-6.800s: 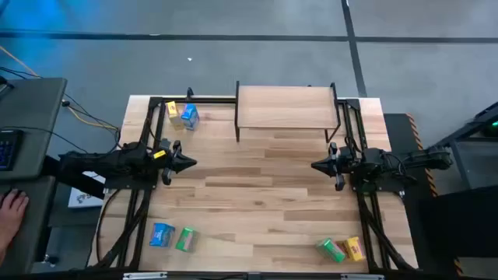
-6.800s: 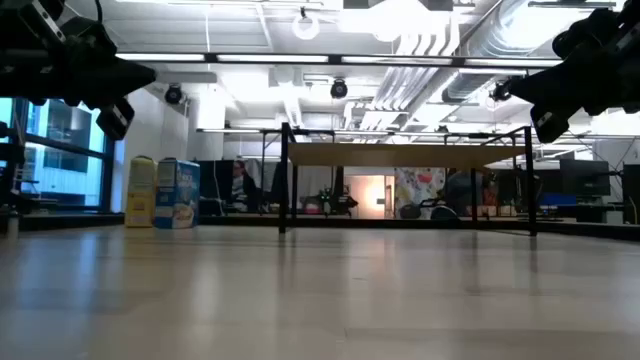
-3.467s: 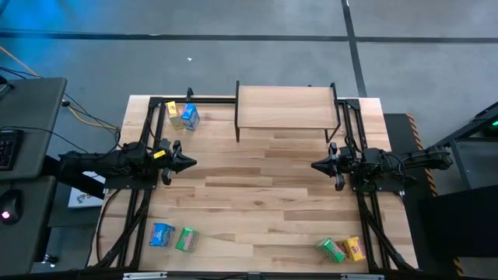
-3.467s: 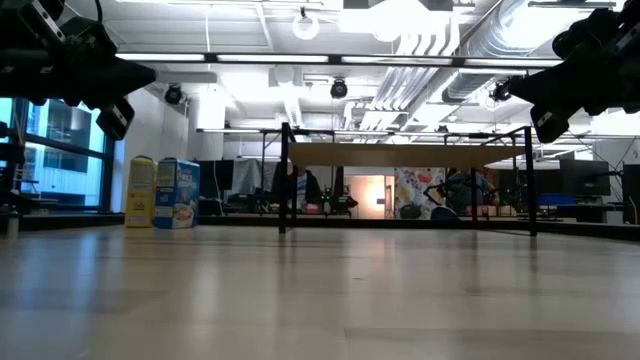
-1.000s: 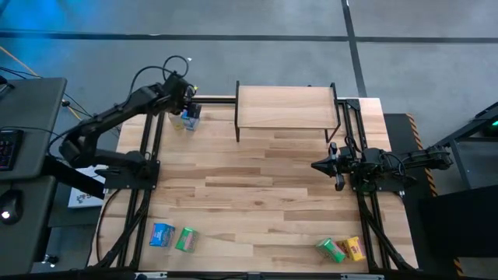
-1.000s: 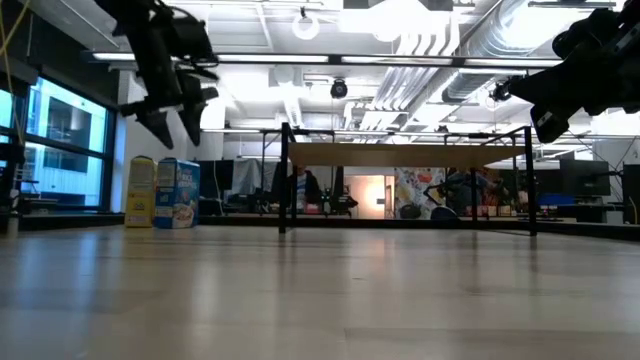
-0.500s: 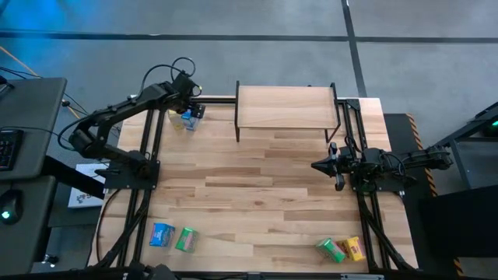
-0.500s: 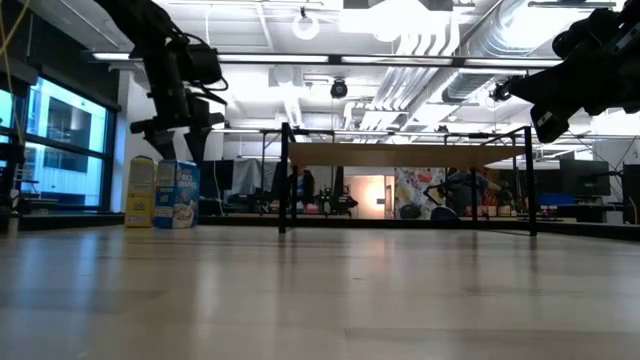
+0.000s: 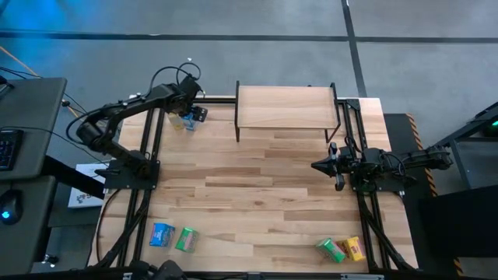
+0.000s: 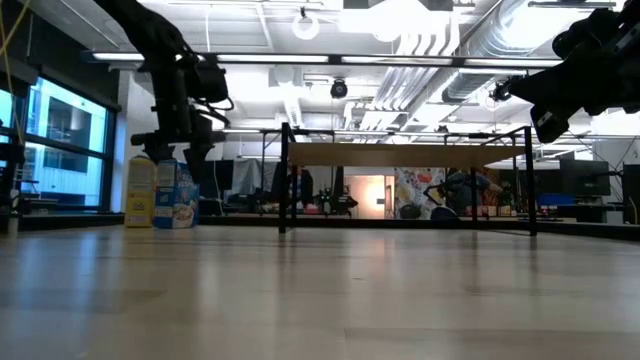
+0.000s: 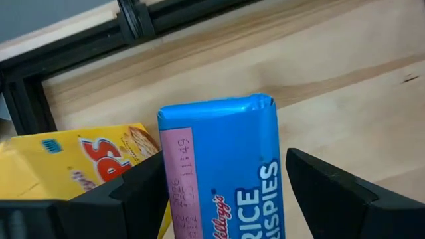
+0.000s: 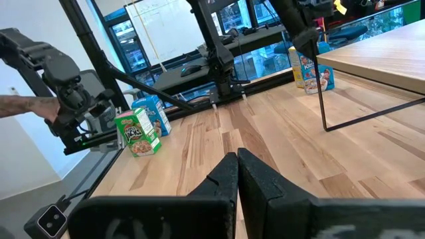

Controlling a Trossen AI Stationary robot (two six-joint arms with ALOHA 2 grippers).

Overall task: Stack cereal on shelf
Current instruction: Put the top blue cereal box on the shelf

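cereal boxes (image 9: 187,117): 6 | blue 2, green 2, yellow 2 | shelf (image 9: 286,107): 1

Grey desk (image 9: 27,109) w/ keyboard (image 9: 6,148) left of table; white paper (image 9: 84,194) nearby.

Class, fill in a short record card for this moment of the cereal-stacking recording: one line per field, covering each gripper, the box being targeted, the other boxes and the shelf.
left gripper: open, fingers on either side of the blue box, at the far left corner of the table
blue box: upright, not yet gripped
yellow box: standing beside the blue box
right gripper: shut, waiting above the table's right side
near-left pair: one blue, one green
near-right pair: one green, one yellow
shelf: at the far edge, nothing on top
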